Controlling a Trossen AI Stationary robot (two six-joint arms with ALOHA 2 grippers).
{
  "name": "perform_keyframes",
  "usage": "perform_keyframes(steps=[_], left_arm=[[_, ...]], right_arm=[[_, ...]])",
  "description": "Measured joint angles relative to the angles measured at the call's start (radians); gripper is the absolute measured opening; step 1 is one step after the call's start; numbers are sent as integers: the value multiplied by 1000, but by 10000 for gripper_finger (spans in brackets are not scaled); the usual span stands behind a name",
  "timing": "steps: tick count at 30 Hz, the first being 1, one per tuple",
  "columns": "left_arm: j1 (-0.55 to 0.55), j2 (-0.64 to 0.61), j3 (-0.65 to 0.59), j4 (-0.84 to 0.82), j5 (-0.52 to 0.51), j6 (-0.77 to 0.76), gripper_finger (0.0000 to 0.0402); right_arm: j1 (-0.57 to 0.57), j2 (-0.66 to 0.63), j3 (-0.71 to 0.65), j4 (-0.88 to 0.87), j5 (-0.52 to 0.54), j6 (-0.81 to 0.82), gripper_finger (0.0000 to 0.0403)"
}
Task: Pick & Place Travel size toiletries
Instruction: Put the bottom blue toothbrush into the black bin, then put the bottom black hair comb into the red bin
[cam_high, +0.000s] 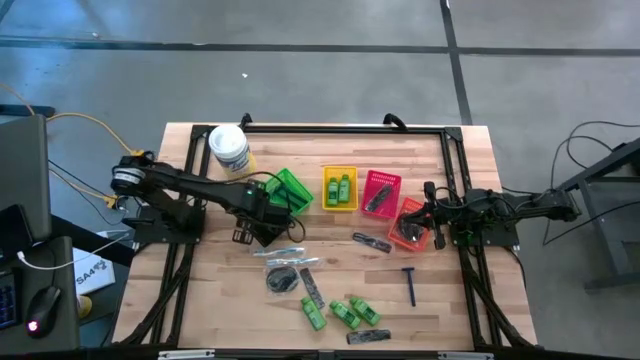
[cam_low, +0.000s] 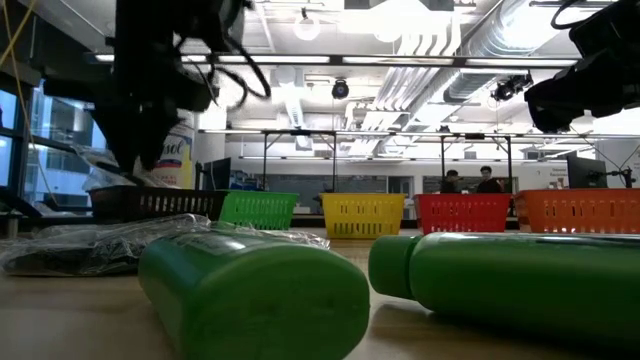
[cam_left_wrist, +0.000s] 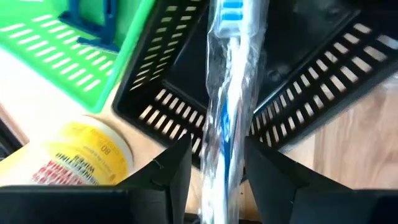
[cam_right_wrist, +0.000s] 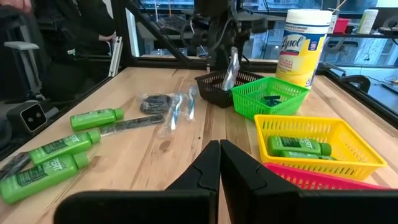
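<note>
Left gripper (cam_left_wrist: 214, 171): hovering over the black basket (cam_left_wrist: 311, 93), fingers (cam_left_wrist: 165, 171) standing apart on either side of a clear-wrapped toothbrush (cam_left_wrist: 230, 99); whether the pads are touching the wrapper, I cannot tell.
Clear-wrapped toothbrush: hanging upright, blue-and-white head pointing down into the black basket.
Black basket: sitting just beside the green basket (cam_high: 290, 187), which is carrying a blue razor (cam_right_wrist: 272, 99).
Right gripper (cam_right_wrist: 220, 163): waiting at the right side of the tabletop (cam_high: 460, 310) by the orange basket (cam_high: 410, 225), fingers pressed together, gripping nothing.
Yellow basket (cam_high: 340, 187): holding two green mini bottles (cam_right_wrist: 297, 147) lying side by side.
Red basket (cam_high: 380, 193): sitting between yellow and orange, with a dark item inside.
Loose on the tabletop: three green bottles (cam_high: 342, 313) near the front edge, a blue-handled razor (cam_high: 409, 283) to their right, dark combs (cam_high: 372, 242) and more wrapped sticks (cam_right_wrist: 176, 111) in the middle.
White wipes tub (cam_high: 229, 150): standing at the back, left of the green basket.
</note>
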Motion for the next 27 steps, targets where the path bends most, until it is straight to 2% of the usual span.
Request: perform_keyframes(steps=[5, 9, 15, 18, 21, 23, 27], left_arm=[[0, -180, 0, 25, -20, -45, 140], [0, -439, -72, 276, -31, -57, 141], [0, -828, -348, 741, -50, -127, 141], [0, -965, -510, 930, -57, -121, 141], [-1, -1056, -666, 1101, -113, -107, 131], [5, -1073, -748, 1193, -145, -105, 117], [6, -1074, -825, 1259, -82, -34, 76]], right_arm=[[0, 0, 0, -2, -1, 0, 3], [0, 0, 0, -6, -3, 0, 3], [0, 0, 0, -5, -2, 0, 3], [0, 0, 1, -1, -1, -1, 3], [0, 0, 2, 0, 0, 3, 3], [0, 0, 2, 3, 0, 9, 3], [0, 0, 2, 23, 0, 16, 3]])
